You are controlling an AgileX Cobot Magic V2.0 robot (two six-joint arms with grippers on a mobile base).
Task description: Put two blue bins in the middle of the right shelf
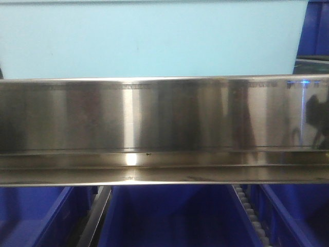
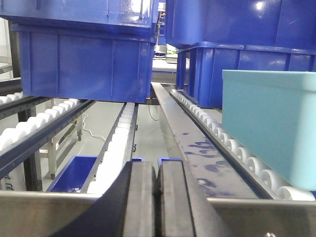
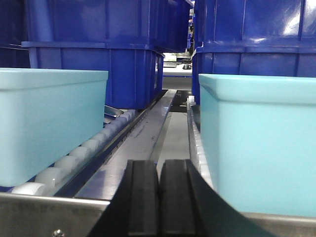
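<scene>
Two pale sky-blue bins stand on the roller lanes of the shelf tier, one at the left (image 3: 47, 123) and one at the right (image 3: 259, 143) in the right wrist view. My right gripper (image 3: 159, 168) is shut and empty, pointing down the steel lane between them, over the front rail (image 3: 44, 215). My left gripper (image 2: 157, 170) is also shut and empty, with one pale bin (image 2: 271, 126) to its right. In the front view a pale bin (image 1: 149, 38) fills the space above the shiny front rail (image 1: 164, 118).
Stacked dark blue bins (image 2: 84, 59) (image 3: 94, 64) sit further back on the same lanes. White rollers (image 2: 118, 148) and a flat steel divider (image 2: 190, 143) run away from the grippers. More dark blue bins (image 1: 169, 216) lie on the tier below.
</scene>
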